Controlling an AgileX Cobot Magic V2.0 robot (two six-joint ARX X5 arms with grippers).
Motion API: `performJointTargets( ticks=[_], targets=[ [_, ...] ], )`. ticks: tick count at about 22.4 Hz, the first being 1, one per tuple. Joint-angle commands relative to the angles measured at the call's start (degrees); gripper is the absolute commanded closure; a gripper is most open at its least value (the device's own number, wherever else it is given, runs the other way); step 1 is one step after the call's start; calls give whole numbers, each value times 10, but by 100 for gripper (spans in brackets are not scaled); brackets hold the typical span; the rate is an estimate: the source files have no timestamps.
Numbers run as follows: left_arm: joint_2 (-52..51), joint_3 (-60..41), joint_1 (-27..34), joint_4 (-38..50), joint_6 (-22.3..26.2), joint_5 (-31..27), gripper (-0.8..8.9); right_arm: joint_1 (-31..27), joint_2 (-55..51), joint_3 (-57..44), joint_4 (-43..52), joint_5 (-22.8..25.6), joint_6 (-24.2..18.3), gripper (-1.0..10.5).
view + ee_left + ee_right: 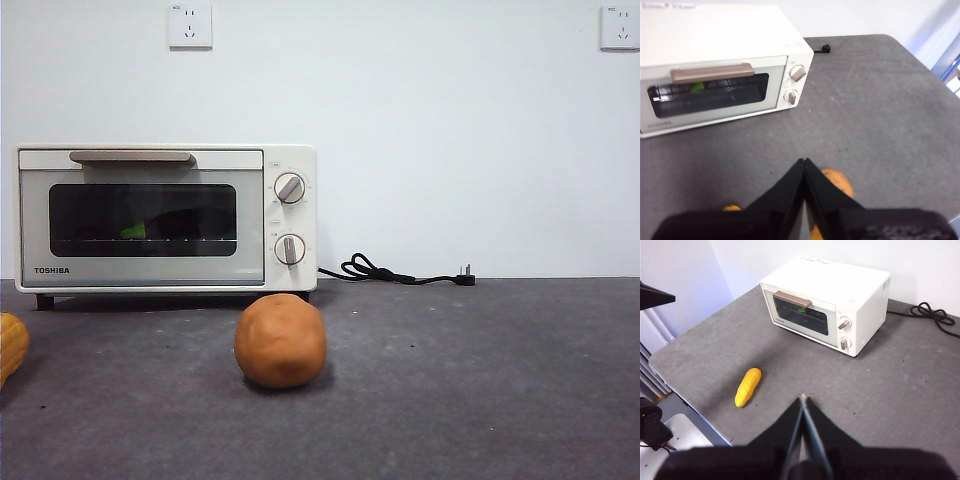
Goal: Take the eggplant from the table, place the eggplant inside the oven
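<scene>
The eggplant [160, 224] lies inside the oven [165, 218], on the wire rack behind the dark glass of the shut door; only its dim long shape and its green cap [133, 230] show through the glass, the cap toward the end away from the knobs; the left wrist view catches the same green spot [697, 87] behind the handle [712, 73]. The oven stands at the back of the table [480, 380], its two knobs [289, 188] on the side nearer the black cord and plug [400, 273], which trail along the table by the wall.

The left gripper [804, 162] hangs above the table out in front of the oven, well apart from it, jaws pressed together and holding nothing; a round orange-brown lump [839, 181] sits on the table just under and beside its tips. The right gripper [803, 398] also hangs over bare table, farther from the oven and facing its knob corner, jaws closed tip to tip and empty; a long yellow vegetable [748, 386] lies on the table off to one side of it, near the table's edge.
</scene>
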Motion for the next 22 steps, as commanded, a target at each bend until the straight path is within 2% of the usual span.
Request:
performJointTargets(
  ticks=[1, 4, 14, 17, 22],
  targets=[
    [-2, -2, -1, -2, -21, 2, 817, 0, 0, -3, -13, 3, 1, 946],
    [-2, -2, -1, -24, -43, 0, 817, 0, 0, -3, -13, 3, 1, 946],
    [-1, -2, 0, -6, -44, -9, 817, 0, 0, -3, -13, 3, 1, 946],
    [-3, -2, 0, 2, -27, -9, 817, 0, 0, -3, -13, 3, 1, 946],
    [-44, -3, 9, 78, 61, -10, 817, 0, 0, -3, -13, 3, 1, 946]
  ],
)
